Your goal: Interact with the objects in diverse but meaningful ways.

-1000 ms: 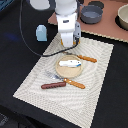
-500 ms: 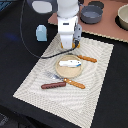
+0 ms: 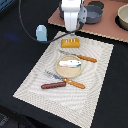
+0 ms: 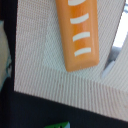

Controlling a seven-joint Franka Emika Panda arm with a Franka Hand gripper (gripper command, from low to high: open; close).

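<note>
Arm (image 3: 73,14) hangs over the far end of the placemat (image 3: 35,80), just above the bread loaf (image 3: 70,42). Fish (image 3: 69,63) on the round plate (image 3: 70,71), knife (image 3: 77,56) behind it, fork (image 3: 67,80) and sausage (image 3: 53,85) in front. Blue carton (image 3: 41,33) off the mat, at the exterior view's left. Gripper visible.

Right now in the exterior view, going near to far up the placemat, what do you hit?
Sausage → round tan plate carrying the silver fish → bread loaf, at the mat's far edge. The two orange-handled utensils overlap the plate in depth, so I've left them out.
</note>
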